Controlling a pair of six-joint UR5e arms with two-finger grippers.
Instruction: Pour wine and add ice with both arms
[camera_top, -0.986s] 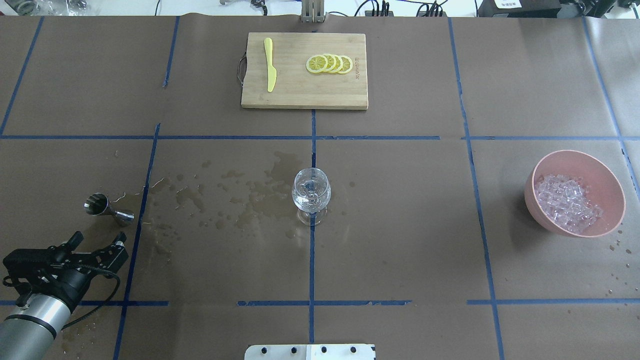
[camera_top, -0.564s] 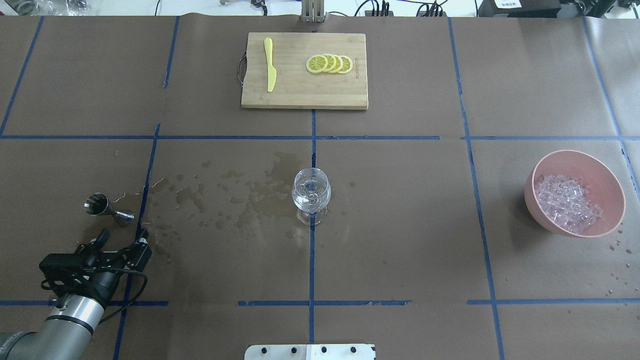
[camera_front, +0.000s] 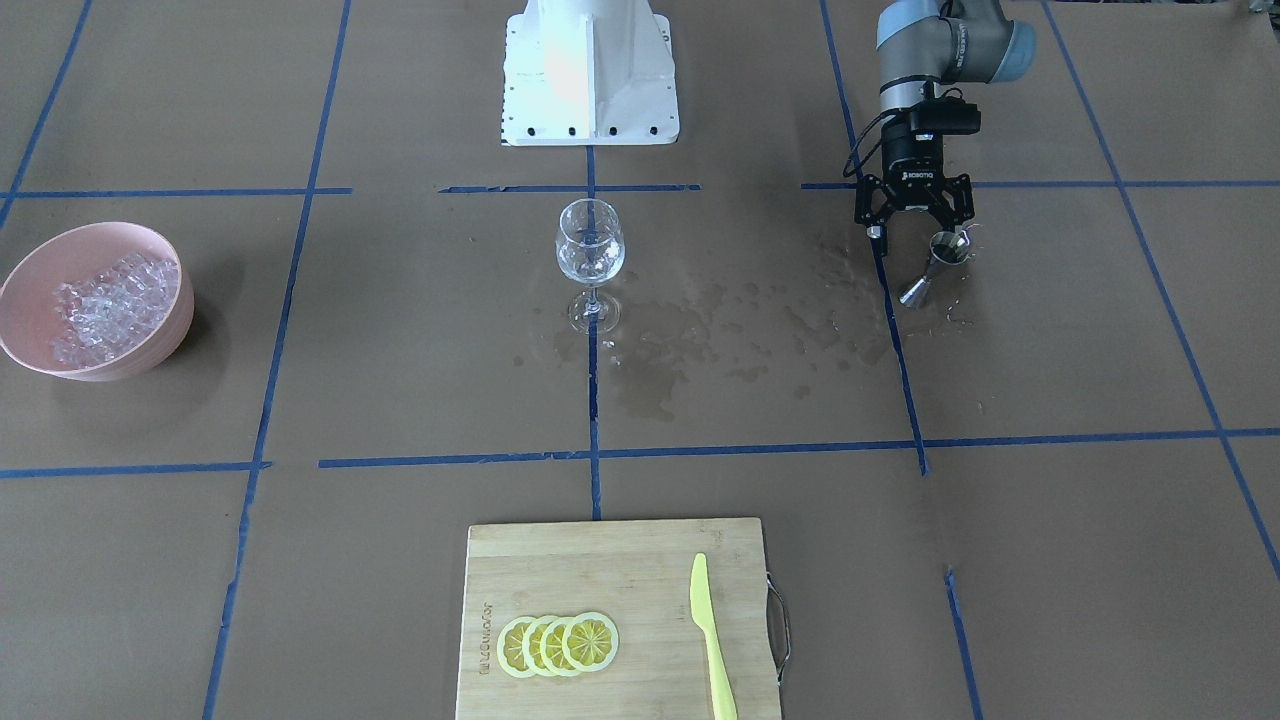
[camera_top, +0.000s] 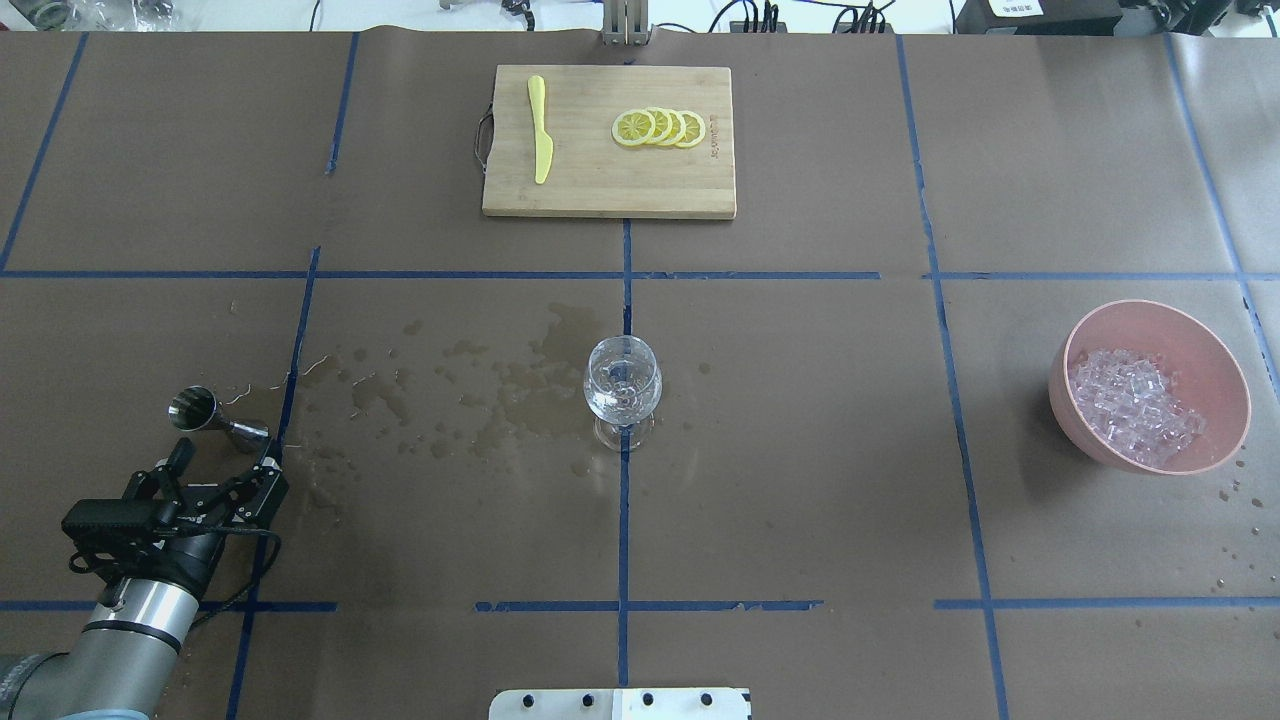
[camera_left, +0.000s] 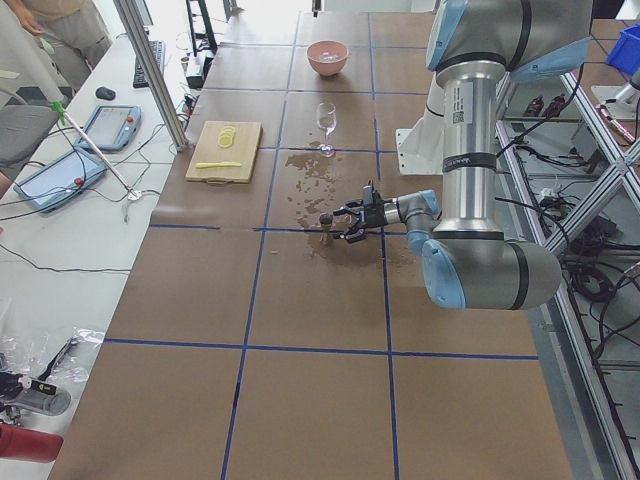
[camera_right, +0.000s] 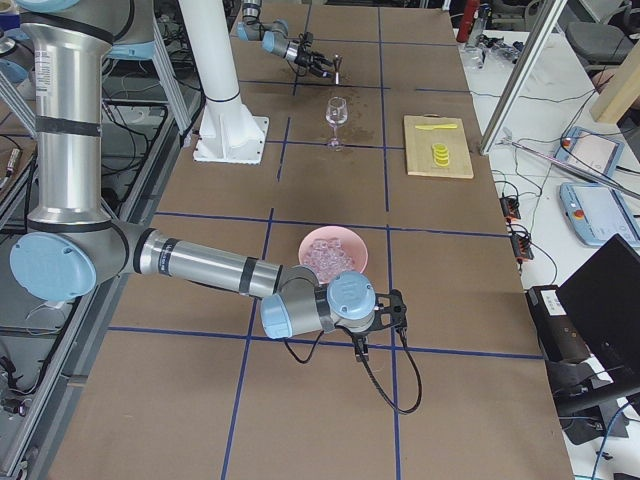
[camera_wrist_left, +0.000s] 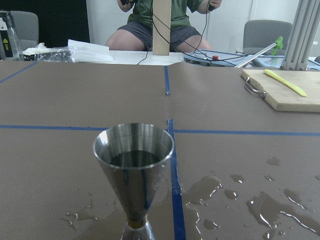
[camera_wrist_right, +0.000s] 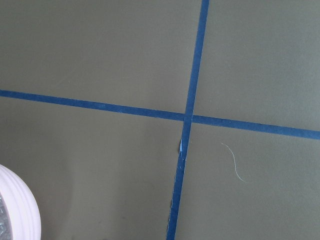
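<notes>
Jaws spread wide and gripping nothing: that is how the left gripper (camera_top: 226, 463) stands, low over the desk (camera_top: 800, 480) and aimed level at its target. The wine (camera_wrist_left: 134, 158) shows as a small dark pool in the upper cup of a steel jigger (camera_top: 216, 417). The jigger stands upright on its lower cup, which keeps the liquid in until it is tipped. It sits just ahead of the jaws, roughly centred on their line in the wrist view, apart from them and not yet between them. I judge the wide opening and low, level approach are meant to take the jigger by its waist without knocking it.

Further out, the wine glass (camera_top: 622, 385) stands upright at mid-desk, well apart from the jigger, with wet stains (camera_top: 500, 390) on the paper between them. At the far side, the ice (camera_top: 1132, 405) is heaped in a pink bowl (camera_top: 1205, 340). The right gripper (camera_right: 360, 345) hangs near that bowl, probably staged for the ice; its jaws are parted wide.
</notes>
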